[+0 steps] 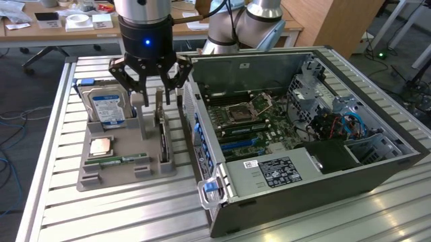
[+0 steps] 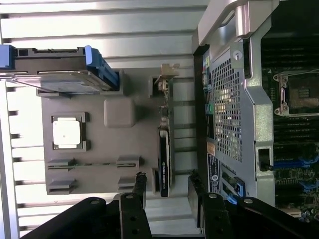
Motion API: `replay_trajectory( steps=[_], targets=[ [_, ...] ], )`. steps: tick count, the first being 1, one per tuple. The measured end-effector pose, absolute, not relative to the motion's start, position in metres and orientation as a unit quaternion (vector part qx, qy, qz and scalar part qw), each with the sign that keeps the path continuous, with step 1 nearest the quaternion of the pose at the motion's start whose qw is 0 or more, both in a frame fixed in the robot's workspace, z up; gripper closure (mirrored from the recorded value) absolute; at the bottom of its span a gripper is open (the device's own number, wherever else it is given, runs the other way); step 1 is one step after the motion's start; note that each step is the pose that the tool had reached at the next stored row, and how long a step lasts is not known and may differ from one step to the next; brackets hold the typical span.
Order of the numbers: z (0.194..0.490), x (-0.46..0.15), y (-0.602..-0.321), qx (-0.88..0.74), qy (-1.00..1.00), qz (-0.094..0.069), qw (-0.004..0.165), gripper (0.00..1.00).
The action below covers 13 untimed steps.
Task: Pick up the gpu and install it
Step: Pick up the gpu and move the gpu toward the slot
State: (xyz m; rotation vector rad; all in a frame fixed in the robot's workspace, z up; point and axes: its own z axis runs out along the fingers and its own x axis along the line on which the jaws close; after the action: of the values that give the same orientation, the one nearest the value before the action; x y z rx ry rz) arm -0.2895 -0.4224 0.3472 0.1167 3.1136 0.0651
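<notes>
While one gripper (image 1: 153,93) hangs, fingers (image 2: 140,185) apart, one gpu (image 2: 164,159), one hard drive (image 1: 108,108)

This is a robotics lab set up for computer assembly. An open desktop tower case (image 1: 289,196) lies on its side on a slatted aluminium surface (image 1: 121,217), its motherboard (image 1: 249,121) exposed. Just beside the case, a grey parts holder (image 1: 91,179) keeps a hard drive (image 1: 108,108), the gpu (image 1: 162,131) and a processor chip (image 1: 101,146). A robot arm (image 1: 143,20) hangs over the holder. Behind the case stand wooden desks (image 1: 40,31) and an office chair's base (image 1: 44,54). Cables (image 1: 10,126) trail on the floor beyond the holder.
</notes>
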Motion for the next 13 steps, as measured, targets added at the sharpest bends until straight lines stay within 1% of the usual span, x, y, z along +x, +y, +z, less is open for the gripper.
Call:
replay_trajectory(
  steps=[6,13],
  targets=[
    [0.342,-0.29,-0.422,0.037,0.999,0.022,0.012,0.53],
    [0.33,-0.289,-0.422,0.037,0.999,0.022,0.012,0.53]
  ],
)
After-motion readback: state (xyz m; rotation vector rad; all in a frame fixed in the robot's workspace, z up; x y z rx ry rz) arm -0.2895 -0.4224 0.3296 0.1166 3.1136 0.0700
